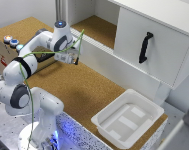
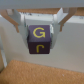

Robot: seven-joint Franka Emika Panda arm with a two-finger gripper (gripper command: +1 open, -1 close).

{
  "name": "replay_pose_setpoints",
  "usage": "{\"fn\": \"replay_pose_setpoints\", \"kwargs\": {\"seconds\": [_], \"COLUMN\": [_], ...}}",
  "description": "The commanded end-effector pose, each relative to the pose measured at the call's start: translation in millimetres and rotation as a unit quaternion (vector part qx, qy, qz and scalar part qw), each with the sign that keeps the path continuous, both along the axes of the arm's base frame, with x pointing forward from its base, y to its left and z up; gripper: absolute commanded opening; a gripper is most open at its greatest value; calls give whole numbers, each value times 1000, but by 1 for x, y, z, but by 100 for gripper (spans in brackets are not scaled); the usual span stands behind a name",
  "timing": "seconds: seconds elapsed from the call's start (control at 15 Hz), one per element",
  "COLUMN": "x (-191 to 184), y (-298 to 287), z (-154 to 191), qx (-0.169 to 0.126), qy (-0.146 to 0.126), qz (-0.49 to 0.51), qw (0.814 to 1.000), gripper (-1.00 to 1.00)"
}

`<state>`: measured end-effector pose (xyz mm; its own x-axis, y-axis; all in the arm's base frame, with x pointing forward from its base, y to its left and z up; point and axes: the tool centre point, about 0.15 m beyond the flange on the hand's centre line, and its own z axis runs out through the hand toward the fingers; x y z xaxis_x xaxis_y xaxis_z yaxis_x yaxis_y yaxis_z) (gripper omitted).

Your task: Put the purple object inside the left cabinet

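The purple object (image 2: 40, 40) is a cube with a yellow letter G on it. In the wrist view it fills the space between my gripper's (image 2: 41, 31) two fingers, which are shut on its sides. In the exterior view my gripper (image 1: 72, 58) hangs above the cork counter, just in front of the left cabinet (image 1: 95, 27). That cabinet is an open white compartment with a cork-brown floor and a low white lip (image 1: 92, 43). From the exterior view the cube is mostly hidden by the hand. A white surface lies behind the cube in the wrist view, with cork below it.
To the exterior view's right of the open compartment is a white door with a black handle (image 1: 145, 47). A white plastic tub (image 1: 128, 118) sits on the cork counter (image 1: 79, 87) near its front corner. A wooden drawer unit stands at the far left. A green cable (image 1: 49, 51) trails along the arm.
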<state>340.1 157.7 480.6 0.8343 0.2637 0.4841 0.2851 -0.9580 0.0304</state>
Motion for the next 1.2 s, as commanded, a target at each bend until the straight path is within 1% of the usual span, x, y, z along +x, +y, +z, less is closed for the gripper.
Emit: {"fn": "replay_pose_setpoints", "kwargs": {"seconds": [0.0, 0.07, 0.13, 0.2, 0.27, 0.33, 0.4, 0.47, 0.6, 0.67, 0.87, 0.93, 1.0, 1.07, 1.13], "x": [72, 82, 89, 104, 116, 126, 137, 146, 157, 165, 191, 201, 211, 218, 232], "y": [99, 110, 116, 122, 125, 125, 121, 117, 113, 110, 103, 102, 101, 100, 98], "z": [40, 44, 46, 47, 47, 48, 48, 47, 42, 40, 40, 39, 37, 35, 31], "qx": [-32, -33, -36, -24, -26, -21, -20, -26, -28, -35, -35, -37, -37, -33, -35], "qy": [31, 36, 35, 59, 65, 71, 77, 79, 84, 84, 76, 77, 69, 68, 68], "qz": [-81, -100, -111, -135, -159, -177, -198, -213, -225, -227, -229, -223, -218, -215, -210], "qw": [996, 994, 993, 989, 985, 981, 977, 974, 970, 970, 970, 971, 973, 974, 975], "gripper": [-100, -100, -100, -100, -100, -100, -100, -100, -100, -100, -100, -100, -100, -100, -100]}}
